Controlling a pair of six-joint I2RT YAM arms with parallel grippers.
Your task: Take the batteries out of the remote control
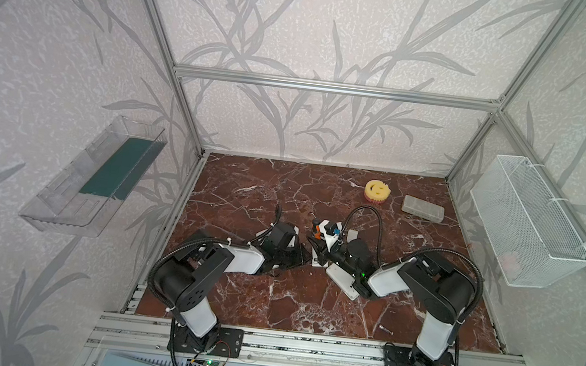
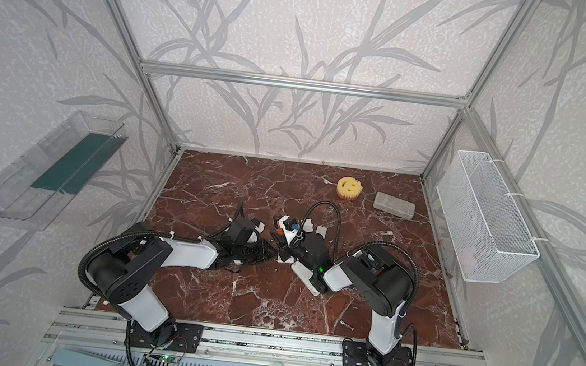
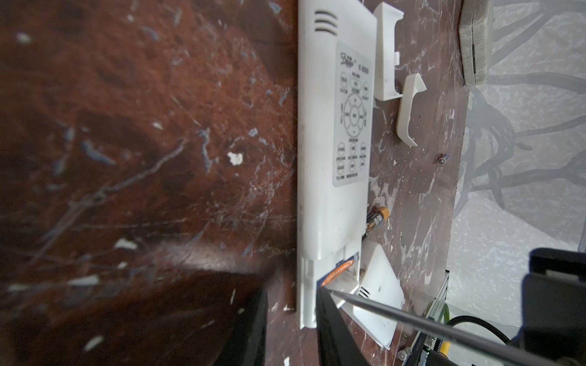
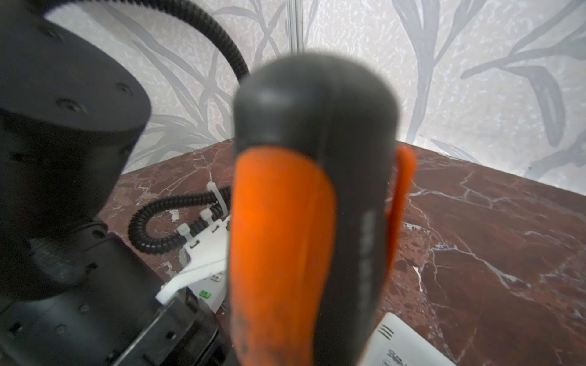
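The white remote control [image 3: 333,206] lies flat, its open battery bay beside my left gripper [image 3: 293,286]. In that bay sits an orange-and-blue battery [image 3: 337,274]. My left gripper's jaws stand a little apart: one finger [image 3: 333,326] is over the remote's open end, and the other stands off its side with table showing between. My right gripper [image 1: 322,249] is shut on the orange-handled screwdriver [image 4: 285,237], whose thin shaft [image 3: 396,313] points into the bay. A dark battery with a gold end [image 3: 377,218] lies beside the remote. Another battery [image 1: 385,329] lies near the front edge.
A second white remote [image 3: 377,294] lies against the first. Two white covers [image 3: 387,50] [image 3: 409,111] rest beyond it, with a small battery [image 3: 443,158] end-on near them. At the back right are a grey block [image 1: 423,208] and a yellow smiley sponge [image 1: 377,190]. A wire basket [image 1: 527,222] hangs on the right wall.
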